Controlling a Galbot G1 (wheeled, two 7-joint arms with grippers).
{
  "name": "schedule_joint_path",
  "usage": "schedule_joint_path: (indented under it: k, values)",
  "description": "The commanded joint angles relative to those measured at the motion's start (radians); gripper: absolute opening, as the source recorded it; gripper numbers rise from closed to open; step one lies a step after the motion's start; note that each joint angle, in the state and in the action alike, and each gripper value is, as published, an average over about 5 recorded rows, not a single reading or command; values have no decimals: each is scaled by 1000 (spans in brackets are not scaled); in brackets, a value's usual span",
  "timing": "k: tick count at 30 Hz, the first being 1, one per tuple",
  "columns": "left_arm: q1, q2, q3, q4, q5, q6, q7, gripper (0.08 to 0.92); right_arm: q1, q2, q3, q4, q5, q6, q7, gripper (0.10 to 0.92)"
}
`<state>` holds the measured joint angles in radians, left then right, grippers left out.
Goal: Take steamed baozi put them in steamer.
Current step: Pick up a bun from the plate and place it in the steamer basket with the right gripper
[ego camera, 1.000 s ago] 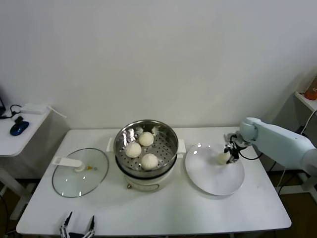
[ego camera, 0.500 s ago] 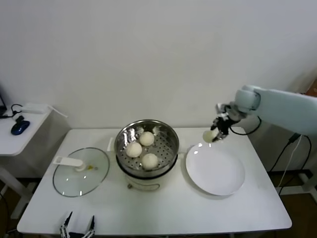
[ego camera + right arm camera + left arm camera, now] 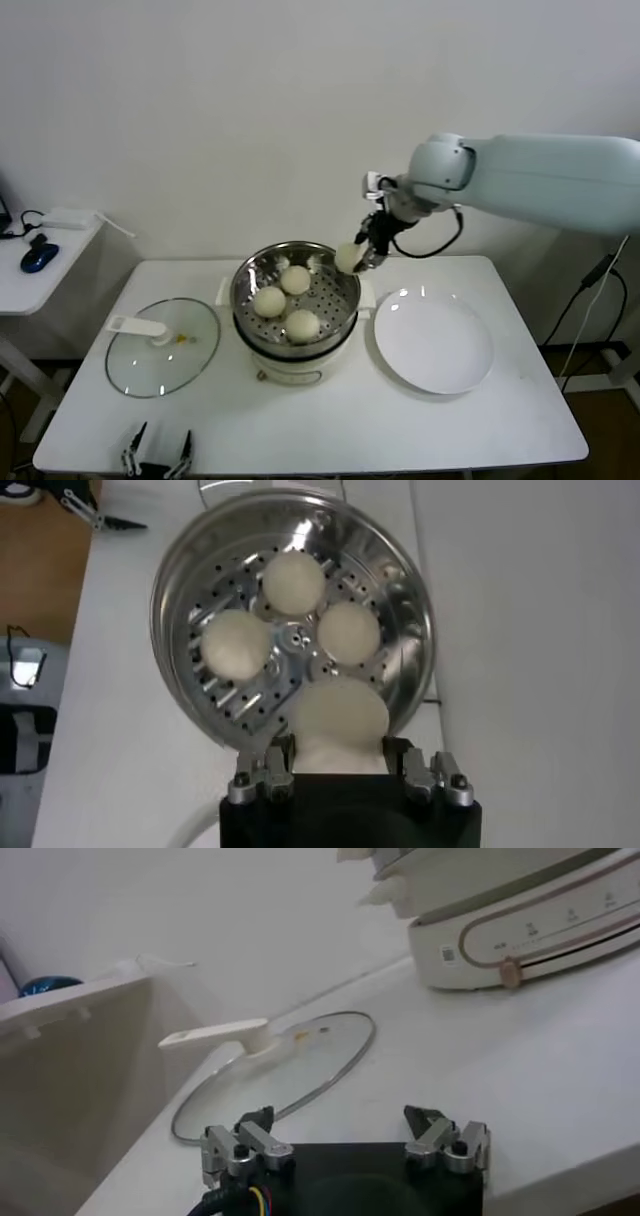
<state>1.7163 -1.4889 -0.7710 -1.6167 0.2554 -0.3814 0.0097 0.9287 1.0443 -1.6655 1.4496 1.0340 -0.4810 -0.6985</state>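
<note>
The right gripper (image 3: 362, 250) hangs over the far-right rim of the steamer (image 3: 296, 300), at about 2 o'clock of the pot, and its fingers are clenched on one steamed baozi (image 3: 347, 257); in the right wrist view this bun (image 3: 337, 720) sits between the two fingers above the steel edge. Three other buns (image 3: 288, 300) lie on the perforated floor inside, grouped toward the middle and the left, so the right part of the floor is bare. At 3 o'clock of the steamer, just beside it, lies the white plate (image 3: 434, 340), with nothing on it. At 9 o'clock lies the glass lid (image 3: 163, 347) with its white handle, close to the cooker base but apart from it. The left gripper (image 3: 156, 457) rests at the near edge of the table (image 3: 300, 420), at 7 o'clock of the steamer, fingers spread and grasping nothing. A side table (image 3: 40, 270) with a blue mouse (image 3: 38, 258) stands beyond the left edge.
</note>
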Motion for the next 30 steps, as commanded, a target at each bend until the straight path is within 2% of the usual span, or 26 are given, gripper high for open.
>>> schedule_joint_path:
  k: [1,7,23,26,30]
  values:
    - [0,-5,-2,0,-9,-4,-2,823,-224,151,96,-87,-55,-101,74,594]
    - [-4,-4,0,7,-7,-6,-1,823,-293,157,105,-149,-135,-93,72,594]
    - [-9,0,-1,18,-3,-9,-2,823,-295,153,113,-172,-157,-75,60,596]
    - [-9,0,-1,14,-3,-9,-3,823,-252,140,103,-166,-147,-61,49,628]
    - [-10,0,-1,14,-3,-10,-4,823,-155,112,64,-150,-80,-37,11,730]
